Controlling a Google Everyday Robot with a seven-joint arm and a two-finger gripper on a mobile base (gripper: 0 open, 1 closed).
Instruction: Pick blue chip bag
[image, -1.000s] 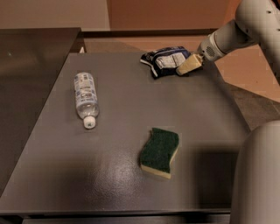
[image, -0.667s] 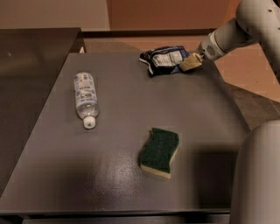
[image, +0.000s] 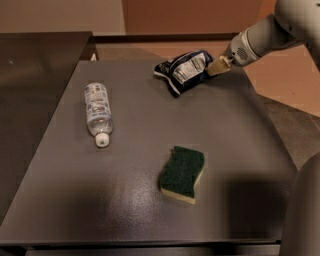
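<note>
Our gripper (image: 216, 66) touches the right end of the blue chip bag (image: 184, 71), which lies at the far edge of the grey table (image: 150, 130). It grips the bag. The water bottle (image: 97, 114) and sponge (image: 183, 174) lie nearer.

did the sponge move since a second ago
No, the sponge stays put relative to the water bottle; the gripper is at the blue chip bag.

Hand (image: 217, 66) at the right end of the blue chip bag (image: 184, 70), covering part of that end; arm (image: 265, 35) cut off by the top and right edges; label print on the bag and on the water bottle (image: 98, 112) too small to read; pale robot body (image: 306, 210), cut off at lower right, hides the near-right corner of the tabletop (image: 140, 150).
</note>
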